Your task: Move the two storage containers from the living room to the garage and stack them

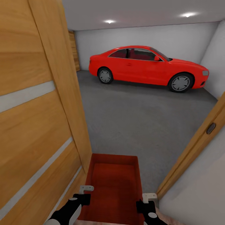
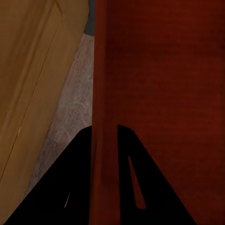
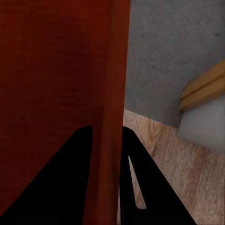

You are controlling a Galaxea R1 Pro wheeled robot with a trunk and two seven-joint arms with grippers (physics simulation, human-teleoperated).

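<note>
Presently, both the left gripper (image 1: 84,192) and right gripper (image 1: 147,200) are clamped on the side walls of one storage container (image 1: 114,184), carried at the garage doorway; next, advance onto the concrete floor (image 1: 140,118).

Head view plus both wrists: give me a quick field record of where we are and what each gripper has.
location: in the doorway, facing into the garage
carried: storage container, orange-red, open top, held out in front
left gripper: shut on the container's left wall
right gripper: shut on the container's right wall
door: orange-wood, swung open on the robot's left, close beside the container
door frame: on the robot's right
ahead: grey concrete floor, then a red car parked by the far wall
second container: not seen
</note>
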